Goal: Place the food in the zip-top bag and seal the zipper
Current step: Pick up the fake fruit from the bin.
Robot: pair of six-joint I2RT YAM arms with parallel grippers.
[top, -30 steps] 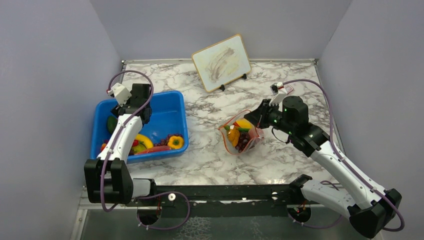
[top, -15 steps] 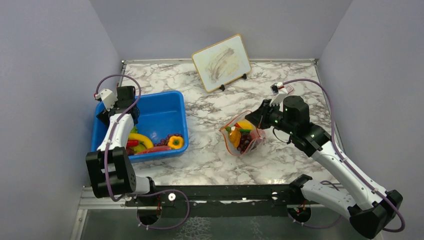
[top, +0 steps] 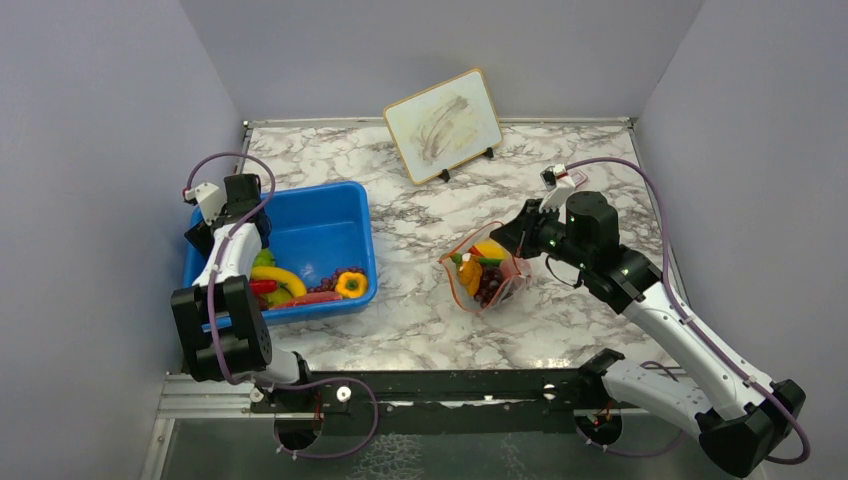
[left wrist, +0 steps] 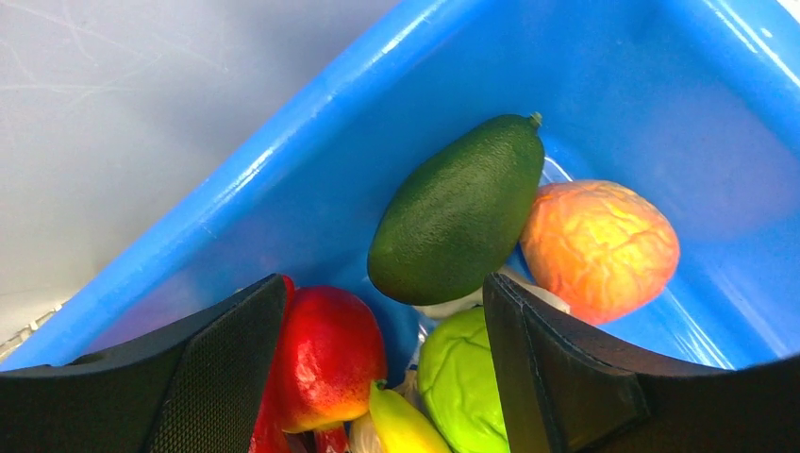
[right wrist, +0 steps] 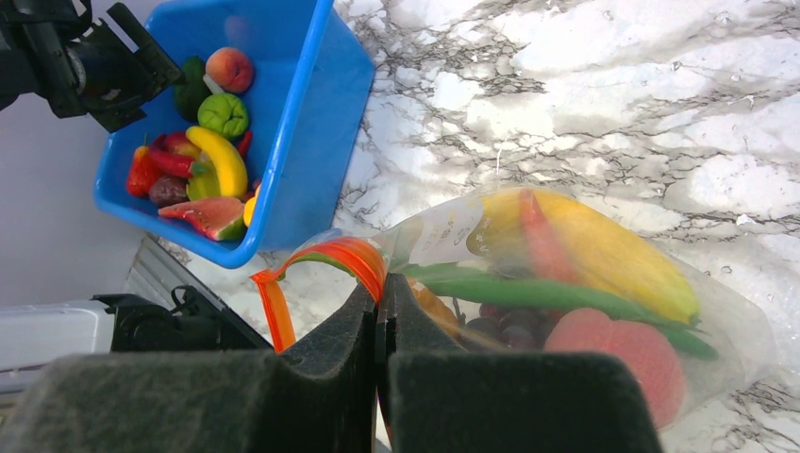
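I pinch the right gripper (right wrist: pixel 380 300) onto the bag (right wrist: pixel 585 274) at its zipper (right wrist: pixel 325 257), so the mouth stands open on the table (top: pixel 420 320). The left gripper (left wrist: pixel 387 316), spread, hangs over food (left wrist: pixel 458 222) in the bin (left wrist: pixel 236 189), ready to pick.

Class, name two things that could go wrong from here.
1. The open left pincer hovers over an avocado and peach crowded into the blue bin corner; closing might catch both or squeeze one away.
2. The right pincer pinches only the zipper; the loaded zip-top bag might slip free.
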